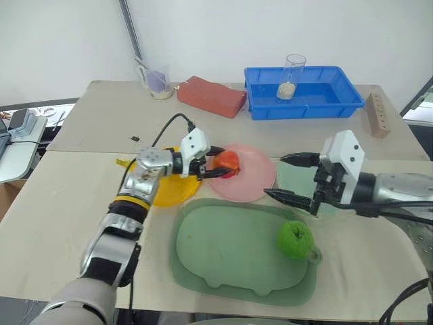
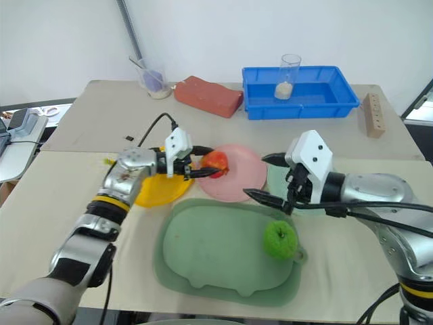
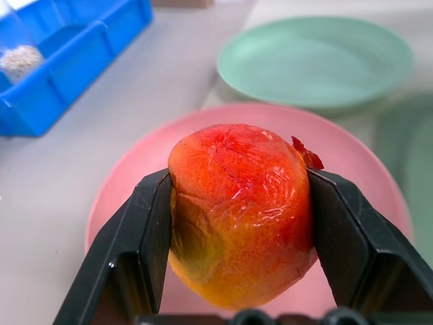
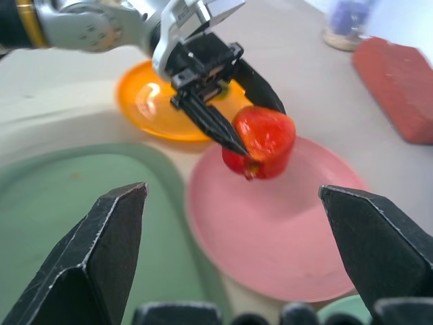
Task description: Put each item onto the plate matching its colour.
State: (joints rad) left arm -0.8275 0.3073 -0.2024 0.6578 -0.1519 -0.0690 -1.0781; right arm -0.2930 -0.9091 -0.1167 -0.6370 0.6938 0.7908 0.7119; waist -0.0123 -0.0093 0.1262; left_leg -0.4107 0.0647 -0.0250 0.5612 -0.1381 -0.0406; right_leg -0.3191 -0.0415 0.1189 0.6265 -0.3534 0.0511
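Observation:
My left gripper (image 1: 220,164) is shut on the round red-and-yellow fruit (image 3: 240,210) and holds it just above the left part of the pink plate (image 1: 254,179). The yellow plate (image 1: 169,193) lies under that arm's wrist, partly hidden by it. A fuzzy green apple (image 1: 295,239) rests at the right end of the large dull-green tray (image 1: 223,250). My right gripper (image 1: 273,176) hangs open and empty over the left edge of the mint green plate (image 1: 298,179), pointing toward the held fruit. A small yellow tip shows left of my left forearm; what it belongs to is hidden.
At the back stand a blue bin (image 1: 331,95) with a glass of grains (image 1: 292,78) in it, a red brick (image 1: 211,95), a clear measuring cup (image 1: 157,82) and a wooden block (image 1: 379,114). The tray lies close to the table's front edge.

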